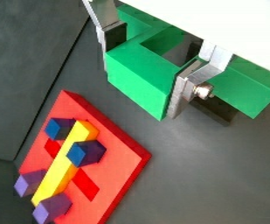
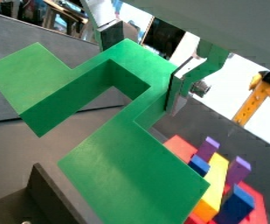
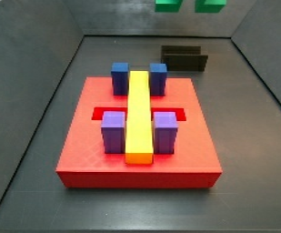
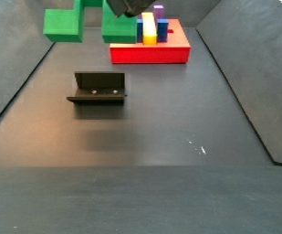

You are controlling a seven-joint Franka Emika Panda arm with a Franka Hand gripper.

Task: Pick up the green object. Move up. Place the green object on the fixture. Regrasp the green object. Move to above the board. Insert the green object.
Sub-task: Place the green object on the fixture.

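My gripper [image 1: 148, 61] is shut on the green object [image 1: 143, 83], a bright green blocky piece, with a silver finger [image 1: 186, 89] pressed on each side of its middle. In the other wrist view the gripper [image 2: 145, 57] grips the same green object [image 2: 90, 96], which fills most of the frame. In a side view the green object [image 4: 85, 22] hangs high above the floor, above and behind the fixture [image 4: 98, 89]. Only its lower ends [image 3: 167, 5] show at the frame's top in the other side view. The fixture [image 3: 185, 58] stands bare behind the board [image 3: 94, 150].
The red board [image 1: 120, 157] carries a long yellow bar [image 3: 139, 114], two blue blocks [image 3: 121, 77] and two purple blocks [image 3: 114, 130]. In one side view it lies at the far end of the floor [image 4: 155, 55]. Sloping grey walls [image 4: 15, 87] enclose the dark floor.
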